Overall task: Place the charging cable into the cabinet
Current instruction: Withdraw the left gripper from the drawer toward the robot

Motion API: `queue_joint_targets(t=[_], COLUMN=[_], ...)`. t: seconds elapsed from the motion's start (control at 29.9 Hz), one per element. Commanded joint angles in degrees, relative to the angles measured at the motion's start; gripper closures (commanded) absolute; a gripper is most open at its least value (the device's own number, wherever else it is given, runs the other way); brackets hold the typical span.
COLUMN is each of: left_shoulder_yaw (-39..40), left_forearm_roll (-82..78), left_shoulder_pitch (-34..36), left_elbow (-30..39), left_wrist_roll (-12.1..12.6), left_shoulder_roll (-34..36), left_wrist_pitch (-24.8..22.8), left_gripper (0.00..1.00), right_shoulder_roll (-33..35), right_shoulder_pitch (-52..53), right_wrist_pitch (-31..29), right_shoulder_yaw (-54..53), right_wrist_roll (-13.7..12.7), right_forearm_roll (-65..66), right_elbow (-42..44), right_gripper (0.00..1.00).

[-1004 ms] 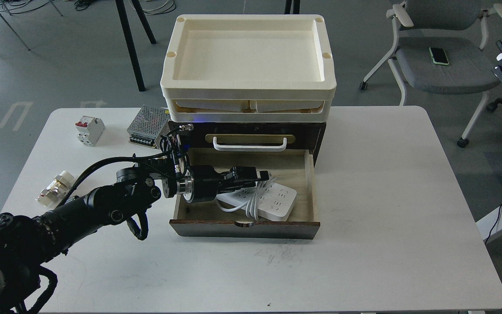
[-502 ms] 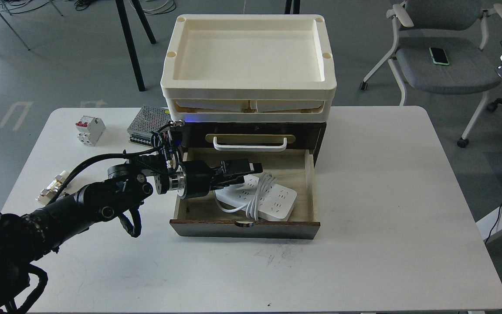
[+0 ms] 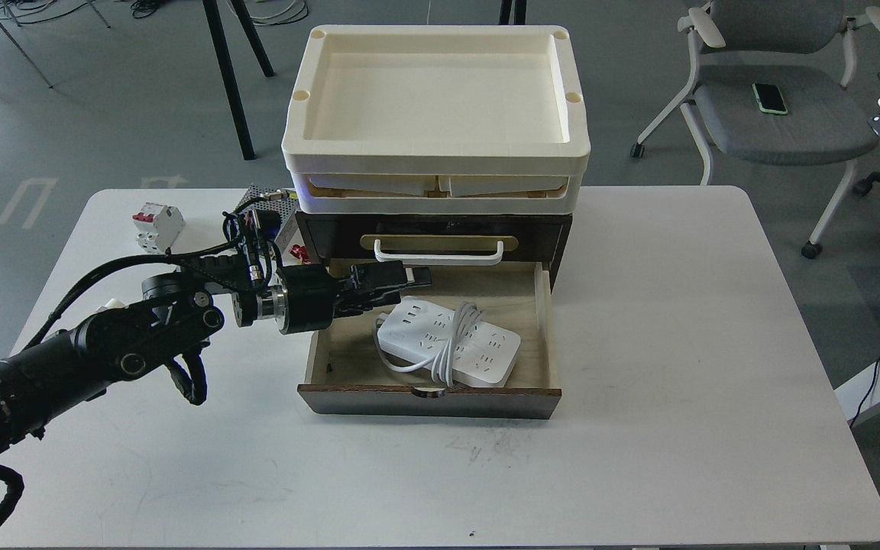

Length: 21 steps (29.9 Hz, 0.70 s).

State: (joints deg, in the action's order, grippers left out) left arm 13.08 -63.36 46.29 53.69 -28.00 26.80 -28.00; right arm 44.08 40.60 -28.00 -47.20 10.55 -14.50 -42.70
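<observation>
The charging cable (image 3: 449, 349) lies flat in the cabinet's (image 3: 440, 305) pulled-out lower drawer, centre of the frame, cord looped round its middle. The left tool (image 3: 409, 279) hovers just above and left of it, touching nothing; how far its fingers part I cannot tell. The cabinet stands on the white surface (image 3: 677, 367)

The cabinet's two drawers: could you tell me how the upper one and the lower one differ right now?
The upper drawer is pushed shut; the lower drawer is pulled out. The upper drawer shows a white handle on a brass plate; the lower drawer's front shows only a small notch. The lower drawer holds the charging cable; the upper drawer's contents are hidden. Both have dark brown fronts.
</observation>
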Motion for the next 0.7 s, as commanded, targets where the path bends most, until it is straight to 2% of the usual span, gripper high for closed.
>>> queue_joint_targets(t=[0.0,0.13,0.37,0.5,0.67], left_shoulder_yaw=[0.0,2.2,7.7,16.3,18.3], left_forearm_roll=[0.0,4.6,29.4,46.5,57.3], left_shoulder_pitch=[-0.2,-0.8,-0.3,-0.1,-0.8], left_elbow=[7.1,12.9,10.4,5.6,-3.7], left_wrist_roll=[0.0,0.0,0.0,0.0,0.0], left_shoulder_roll=[6.8,15.5,24.6,25.3,21.2], left_wrist_pitch=[0.0,0.0,0.0,0.0,0.0], left_gripper=[0.06,0.06,0.06,0.05,0.02], right_shoulder_roll=[0.1,0.5,0.1,-2.9,-4.4], right_shoulder_pitch=[0.0,-0.4,-1.2,-4.7,-5.3], right_wrist_pitch=[0.0,0.0,0.0,0.0,0.0], right_shoulder_yaw=[-0.1,-0.3,-2.5,-2.9,-4.1], right_wrist_roll=[0.0,0.3,0.4,1.0,4.7], right_forearm_roll=[0.0,0.0,0.0,0.0,-0.1], right_elbow=[0.0,-1.5,-8.8,-12.9,-12.8], right_gripper=[0.00,0.00,0.00,0.00,0.00])
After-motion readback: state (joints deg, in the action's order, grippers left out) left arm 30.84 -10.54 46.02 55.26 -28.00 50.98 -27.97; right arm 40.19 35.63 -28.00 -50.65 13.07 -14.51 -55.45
